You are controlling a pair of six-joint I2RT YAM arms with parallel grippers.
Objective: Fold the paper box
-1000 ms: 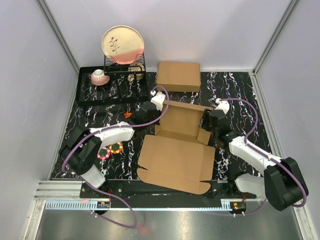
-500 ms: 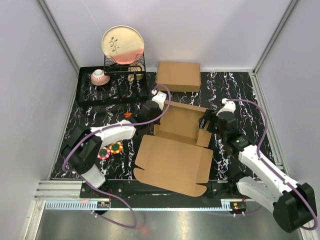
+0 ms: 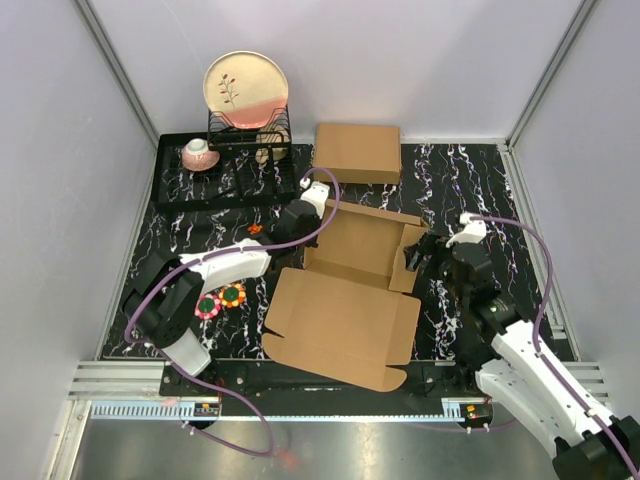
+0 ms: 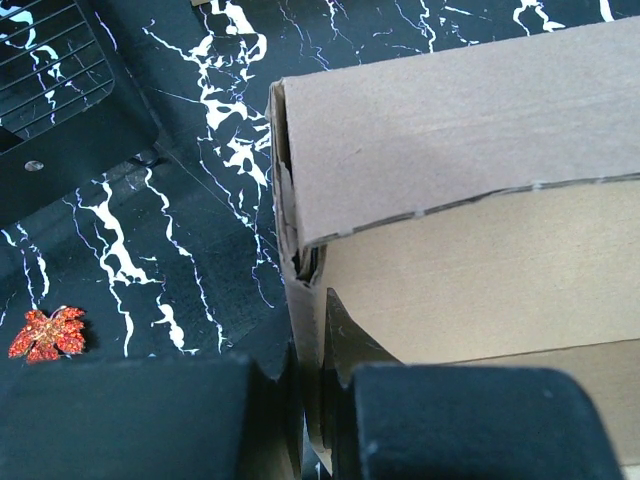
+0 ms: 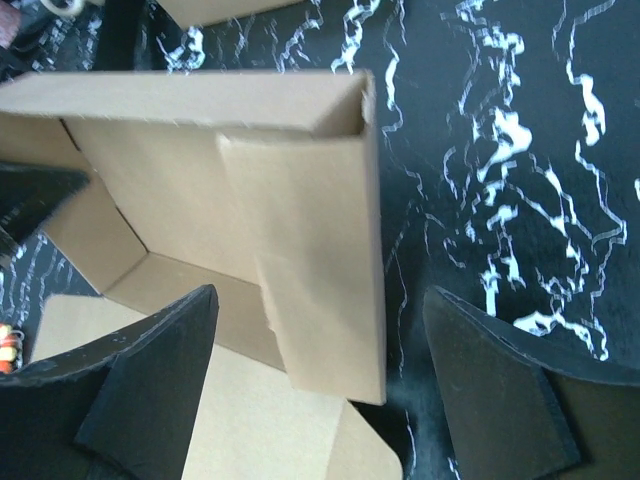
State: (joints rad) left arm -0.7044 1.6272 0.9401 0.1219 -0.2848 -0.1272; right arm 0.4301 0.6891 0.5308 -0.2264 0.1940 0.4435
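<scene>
I see the paper box in the middle of the worktop, half made up. Its shallow tray part faces the far edge with the walls standing, and the big lid panel lies flat towards the near edge, its rounded tabs at the near corners. On the right side of the tray a flap leans inward.

My left tool is clenched on the tray's left wall. On the left wrist feed one finger sits on each side of the cardboard, right at the corner where that wall meets the far wall. My right tool is released, with its jaws spread wide. On the right wrist feed the right flap lies between them and I see neither finger touching it.

A made-up box sits closed at the far edge, just beyond the paper box and apart from it. In the far left corner the rack holds a plate standing upright in its wires and a pink cup on its tray. Something pale sits behind the wires, but I cannot tell what it is. A red leaf lies on the worktop left of the paper box.
</scene>
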